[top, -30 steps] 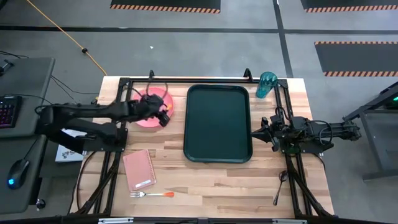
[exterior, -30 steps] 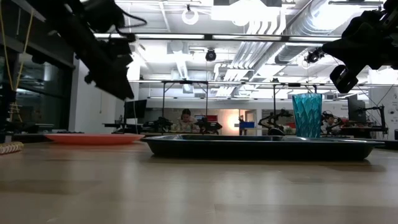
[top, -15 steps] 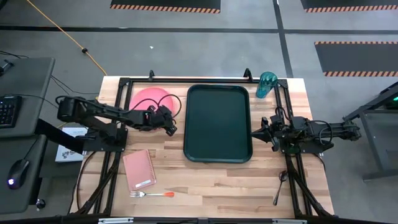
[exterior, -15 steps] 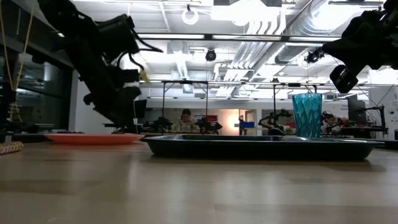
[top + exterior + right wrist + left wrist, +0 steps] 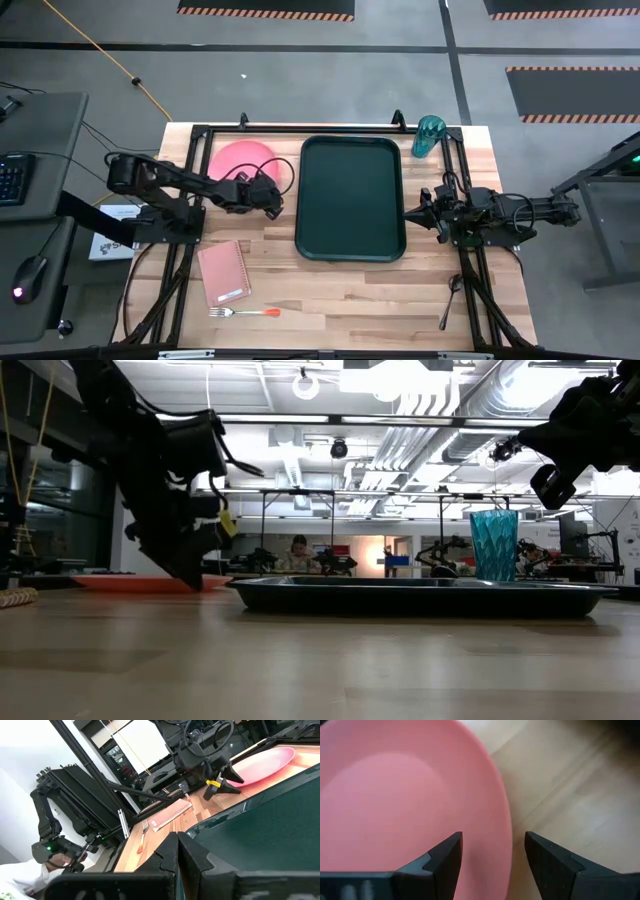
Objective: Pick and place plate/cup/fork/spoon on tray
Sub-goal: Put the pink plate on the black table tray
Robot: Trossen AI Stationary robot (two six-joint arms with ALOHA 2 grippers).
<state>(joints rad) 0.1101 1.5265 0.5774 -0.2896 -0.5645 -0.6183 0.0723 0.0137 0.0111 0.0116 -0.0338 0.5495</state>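
Note:
The salmon-pink plate (image 5: pixel 235 158) lies flat on the table at the far left, beside the dark tray (image 5: pixel 350 198). My left gripper (image 5: pixel 492 840) is open and tipped down at the plate's near right rim (image 5: pixel 506 820). One finger stands over the plate and the other over the wood; no touch shows. In the low view my left gripper (image 5: pixel 190 578) reaches down to plate height. The teal cup (image 5: pixel 430 135) stands upright past the tray's far right corner. The fork (image 5: pixel 243 312) and the spoon (image 5: pixel 450 298) lie near the front edge. My right gripper (image 5: pixel 406 212) hangs shut at the tray's right rim.
A pink notebook (image 5: pixel 222 272) lies on the table between the plate and the fork. The black frame rails (image 5: pixel 190 180) run along both sides of the table. Bare wood lies in front of the tray.
My left gripper has come down from above the plate to plate height at its near right rim, tipping more steeply downward. It has stayed open. The plate has not moved.

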